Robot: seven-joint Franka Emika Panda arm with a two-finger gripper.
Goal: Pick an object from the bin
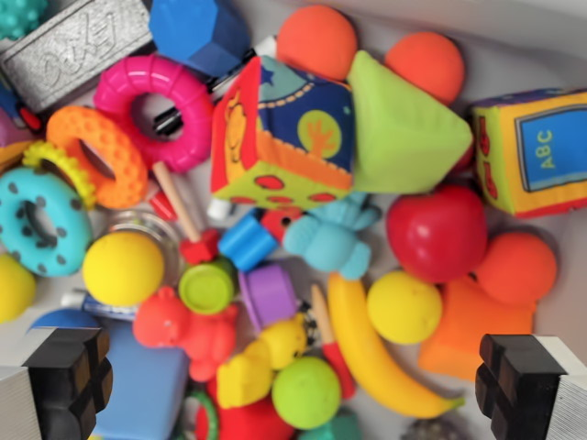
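The wrist view looks straight down into a bin packed with toys. My gripper (293,385) hangs open above them, its black fingertips (69,376) at the bottom corners, nothing between them. Between the fingers lie a yellow banana (371,353), a green ball (305,392), a yellow duck (261,359) and a red bear (188,332). A soft patterned cube (284,133) sits in the middle, with a green wedge (404,124) to its right and a red apple (437,232) below that.
Pink ring (151,108), orange ring (99,156) and teal ring (38,222) crowd the left. A yellow ball (123,268), an ABC block (532,151), orange balls (316,41) and a blue block (197,32) lie around. The pale bin wall (514,37) shows at upper right.
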